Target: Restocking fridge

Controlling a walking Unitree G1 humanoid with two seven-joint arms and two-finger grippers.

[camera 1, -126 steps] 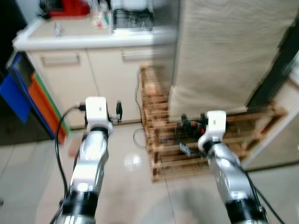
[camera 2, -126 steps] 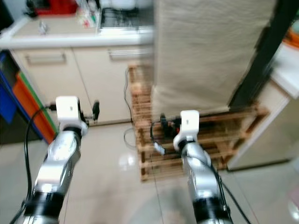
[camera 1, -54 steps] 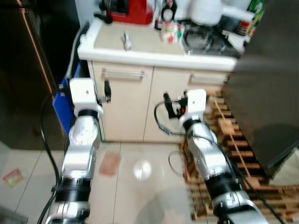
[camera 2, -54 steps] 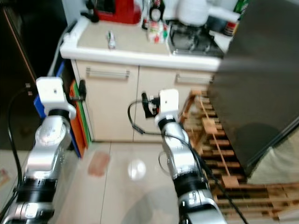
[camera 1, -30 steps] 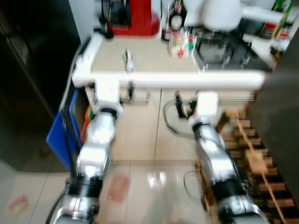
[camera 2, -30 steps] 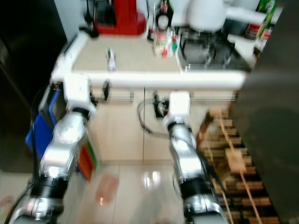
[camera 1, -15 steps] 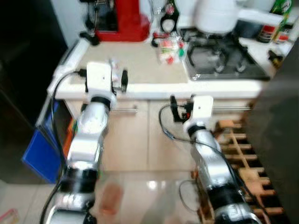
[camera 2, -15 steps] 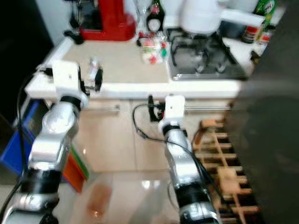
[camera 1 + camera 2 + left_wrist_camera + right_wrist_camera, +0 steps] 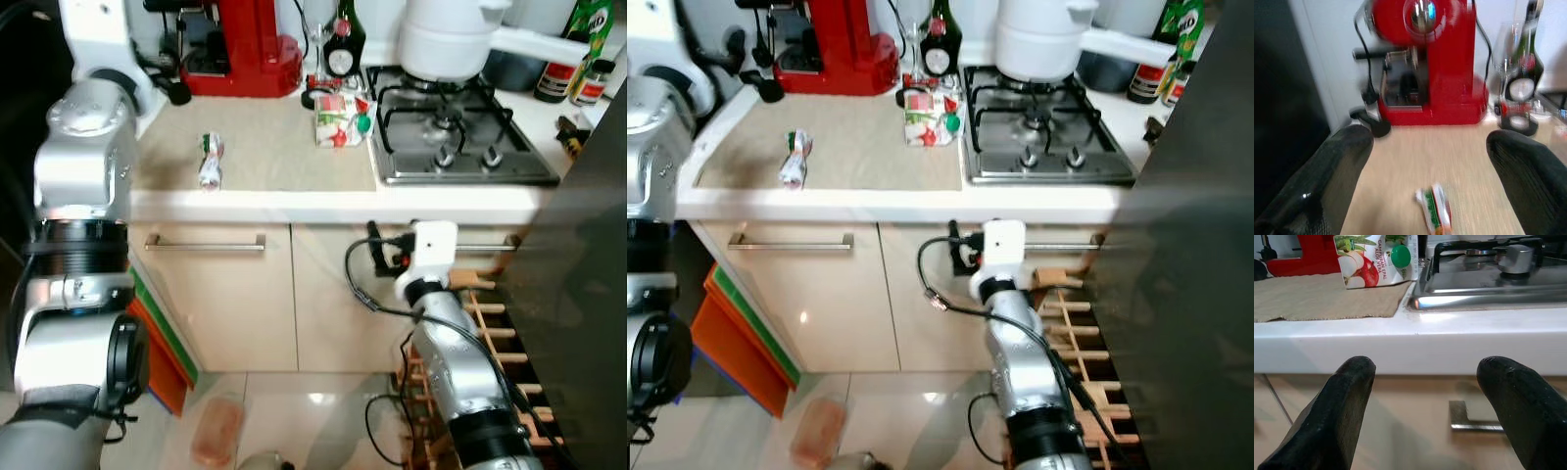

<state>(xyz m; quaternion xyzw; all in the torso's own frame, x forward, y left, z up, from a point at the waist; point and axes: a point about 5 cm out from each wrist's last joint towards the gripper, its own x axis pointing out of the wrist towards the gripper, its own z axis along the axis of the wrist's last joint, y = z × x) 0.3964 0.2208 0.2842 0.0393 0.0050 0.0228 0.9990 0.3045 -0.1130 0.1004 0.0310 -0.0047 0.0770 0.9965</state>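
Your left gripper is up over the bench's left end, fingers spread wide, holding nothing — the small packet lies on the tan mat just ahead of it. The juice carton stands at the mat's far right corner, beside the hob. Your right gripper sits below the bench's front edge — fingers wide, empty. A red coffee machine and a dark bottle crowd the back edge.

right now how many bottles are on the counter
3: a dark bottle beside the red coffee machine, and two small dark ones to the right of the stove. More may be hidden.
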